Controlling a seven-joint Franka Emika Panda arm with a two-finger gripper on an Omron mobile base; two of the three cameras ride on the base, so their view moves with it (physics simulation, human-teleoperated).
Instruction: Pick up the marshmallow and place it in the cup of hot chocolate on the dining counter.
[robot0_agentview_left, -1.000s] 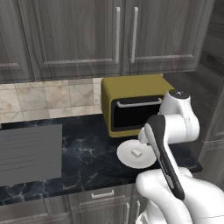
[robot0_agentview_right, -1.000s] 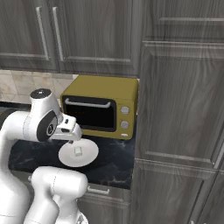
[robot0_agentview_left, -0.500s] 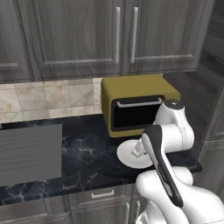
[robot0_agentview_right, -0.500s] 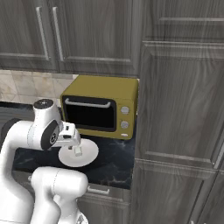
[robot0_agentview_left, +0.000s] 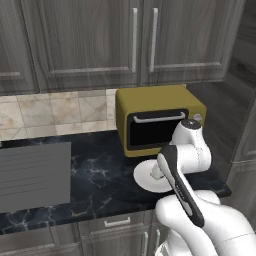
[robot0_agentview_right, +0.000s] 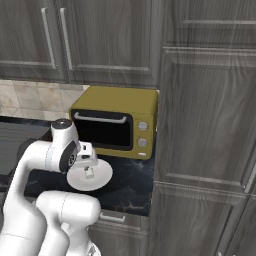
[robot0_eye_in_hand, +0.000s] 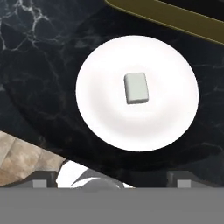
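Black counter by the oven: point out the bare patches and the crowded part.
Bare marble lies on the black counter between the grey ribbed panel and the white plate, and along the front edge. It is crowded in front of the olive-yellow oven, where the plate holds the marshmallow and the arm hangs over it.

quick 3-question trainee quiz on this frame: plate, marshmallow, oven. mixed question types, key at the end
1. True or false: the marshmallow lies on the plate.
2. Multiple choice: the oven stands (A) on the black counter behind the plate, (B) on the floor, (C) inside a cabinet.
3. Fill in: in the hand view the pincer hangs ___ the plate, apart from the marshmallow.

Key: 1 true; 2 A; 3 above.
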